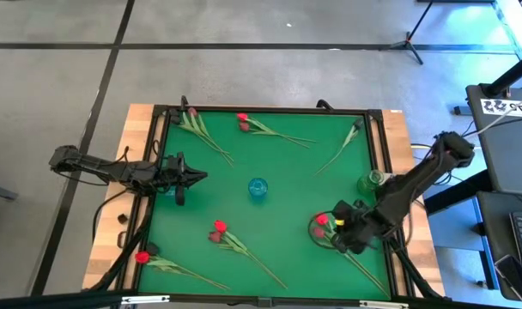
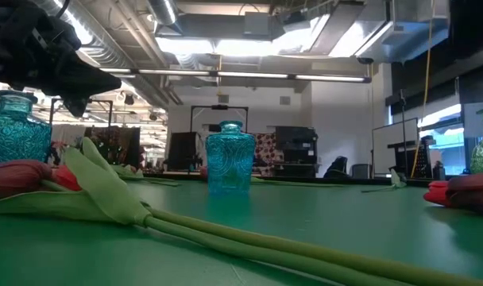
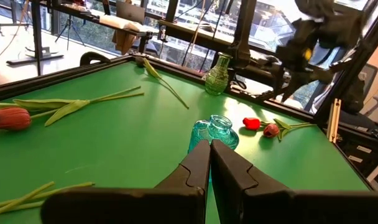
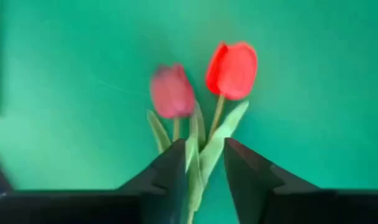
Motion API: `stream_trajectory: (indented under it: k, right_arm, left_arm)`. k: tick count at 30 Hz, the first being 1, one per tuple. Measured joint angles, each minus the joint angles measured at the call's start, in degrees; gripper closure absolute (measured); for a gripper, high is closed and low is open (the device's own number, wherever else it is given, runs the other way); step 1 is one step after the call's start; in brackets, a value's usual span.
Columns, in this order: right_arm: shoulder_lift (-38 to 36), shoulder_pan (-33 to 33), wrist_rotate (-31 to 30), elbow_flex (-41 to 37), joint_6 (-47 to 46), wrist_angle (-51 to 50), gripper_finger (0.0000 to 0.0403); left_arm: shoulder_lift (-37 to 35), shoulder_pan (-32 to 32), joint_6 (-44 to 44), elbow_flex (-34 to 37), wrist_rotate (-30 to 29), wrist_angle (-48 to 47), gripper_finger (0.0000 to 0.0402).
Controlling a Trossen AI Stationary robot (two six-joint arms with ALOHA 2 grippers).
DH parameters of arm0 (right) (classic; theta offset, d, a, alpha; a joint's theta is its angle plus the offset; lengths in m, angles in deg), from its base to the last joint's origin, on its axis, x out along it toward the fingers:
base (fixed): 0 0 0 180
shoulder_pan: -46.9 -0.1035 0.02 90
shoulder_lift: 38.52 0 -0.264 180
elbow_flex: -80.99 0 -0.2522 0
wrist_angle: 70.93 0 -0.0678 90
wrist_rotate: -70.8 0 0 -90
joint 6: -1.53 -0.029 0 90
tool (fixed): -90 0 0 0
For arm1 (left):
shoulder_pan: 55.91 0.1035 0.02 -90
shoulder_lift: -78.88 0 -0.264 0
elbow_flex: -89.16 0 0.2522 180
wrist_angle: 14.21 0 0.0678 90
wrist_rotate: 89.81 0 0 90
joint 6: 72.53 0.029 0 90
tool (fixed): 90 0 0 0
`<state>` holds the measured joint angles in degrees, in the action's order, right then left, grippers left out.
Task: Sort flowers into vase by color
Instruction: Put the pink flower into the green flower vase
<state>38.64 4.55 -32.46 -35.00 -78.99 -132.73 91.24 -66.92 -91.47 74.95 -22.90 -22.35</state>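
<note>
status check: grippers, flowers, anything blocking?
Right gripper open, straddling stems of bright red tulip and pinkish-red tulip. Left gripper shut, idle at left edge. Flowers all on mat, nothing blocking.

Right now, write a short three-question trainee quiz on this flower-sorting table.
1. True or false: the right hand is over two tulips lying on the mat.
2. What colour is the vase at the mat's centre? A blue, B green, C red.
3. Fill in: the left hand's fingers are ____.

Key: 1 true; 2 A; 3 shut.
</note>
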Motion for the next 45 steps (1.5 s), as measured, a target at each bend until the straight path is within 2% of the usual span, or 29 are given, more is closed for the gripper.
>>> stream_trajectory:
  k: [3,7,17,24,29,33,37,41,45]
  right_arm:
    - [3.7,1.7,3.0,-1.4,-0.4,3.0,0.0260]
    - [7.6,4.9,5.6,-1.8,1.9,6.8,0.0255]
    - [11.2,11.1,8.4,-1.9,9.7,6.5,0.0281]
    - [14.5,12.4,12.0,-1.9,13.7,8.2,0.0299]
    - [15.4,12.4,12.4,-1.8,14.9,7.9,0.0336]
    - [14.4,12.4,10.7,-1.9,15.1,7.6,0.0390]
    - [10.5,12.5,7.4,-1.6,15.3,4.1,0.0383]
    - [4.2,12.5,-0.5,1.2,15.1,-2.6,0.0394]
    - [-3.4,12.5,-11.5,5.8,15.1,-11.2,0.0391]
  left_arm:
    - [0.0,0.0,0.0,0.0,0.0,0.0,0.0390]
    - [0.0,0.0,0.0,0.0,0.0,0.0,0.0390]
    - [0.0,0.0,0.0,0.0,0.0,0.2,0.0390]
    - [0.0,0.0,0.0,0.0,0.0,0.3,0.0390]
    - [0.0,0.0,0.0,0.0,0.0,0.4,0.0390]
    - [0.0,0.0,0.0,0.0,0.0,0.4,0.0390]
    - [0.0,0.0,0.0,0.0,0.0,0.4,0.0390]
    - [0.0,0.0,0.0,0.0,0.0,0.4,0.0390]
    - [0.0,0.0,0.0,0.0,0.0,0.4,0.0390]
